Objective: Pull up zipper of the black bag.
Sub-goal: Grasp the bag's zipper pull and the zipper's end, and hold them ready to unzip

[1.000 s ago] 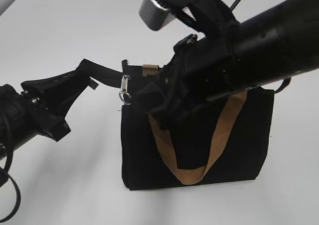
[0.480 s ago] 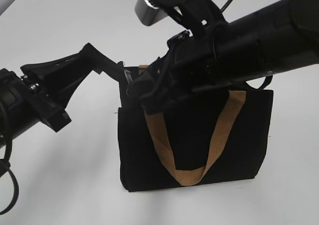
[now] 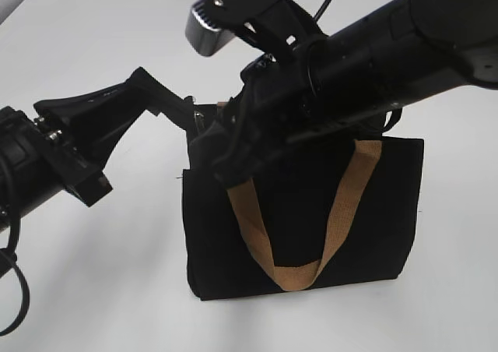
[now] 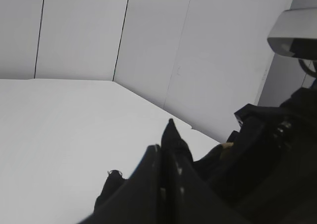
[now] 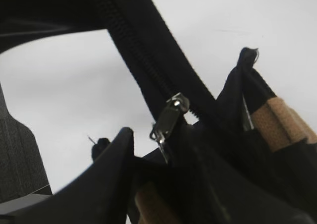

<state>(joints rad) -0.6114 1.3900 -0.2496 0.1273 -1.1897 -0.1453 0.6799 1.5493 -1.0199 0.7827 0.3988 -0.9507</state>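
Note:
The black bag (image 3: 311, 227) stands upright on the white table, with a tan webbing handle (image 3: 342, 204) hanging down its front. My left gripper (image 3: 185, 107) is shut on the black fabric end of the bag's top-left corner; the left wrist view (image 4: 166, 144) shows the strip pinched between the jaws. My right gripper (image 3: 226, 161) is over the same corner. In the right wrist view the zipper track (image 5: 133, 50) runs diagonally, and the silver pull tab (image 5: 170, 116) hangs between the right gripper's (image 5: 158, 135) fingers, which stand apart.
The right arm (image 3: 389, 56) and its silver wrist camera (image 3: 233, 13) cover the bag's top edge. White table (image 3: 101, 290) lies all around the bag. Grey wall panels (image 4: 148, 40) stand behind the table. Tan webbing (image 5: 277, 120) shows at the bag's mouth.
My left gripper rose, still shut on the fabric end of the bag corner. My right arm moved left over that corner. The hanging pull tab is now mostly covered.

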